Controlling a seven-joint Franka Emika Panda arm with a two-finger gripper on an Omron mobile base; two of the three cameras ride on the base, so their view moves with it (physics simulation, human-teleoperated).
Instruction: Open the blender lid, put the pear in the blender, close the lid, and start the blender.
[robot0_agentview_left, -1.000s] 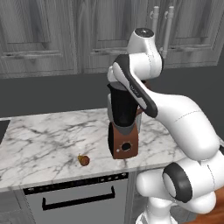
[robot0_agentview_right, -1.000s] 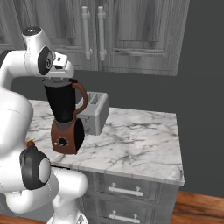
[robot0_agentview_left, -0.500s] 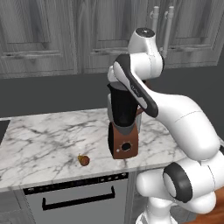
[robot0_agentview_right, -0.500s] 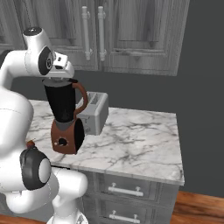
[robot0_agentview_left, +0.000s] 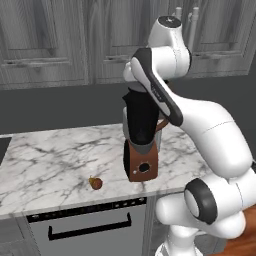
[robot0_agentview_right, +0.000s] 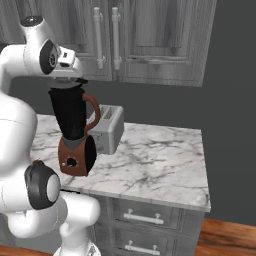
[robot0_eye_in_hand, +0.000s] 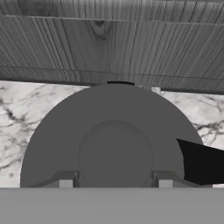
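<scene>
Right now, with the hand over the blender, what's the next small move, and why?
Probably keep hold of the lid's knob and carry the lid up and away from the jar. In the hand view the gripper straddles the raised central knob of the blender lid, one fingertip on each side, apparently closed on it. The lid seems to hang just above the blender, and the pear lies on the counter, so the lid must move aside first.

The blender (robot0_agentview_left: 141, 145) stands upright near the bench's front edge, dark jar on a reddish-brown base. Its grey blender lid (robot0_eye_in_hand: 109, 144) looks raised clear of the jar's top, held in the gripper, I think. The little orange-brown pear (robot0_agentview_left: 95, 183) lies on the bench off to its left.
</scene>
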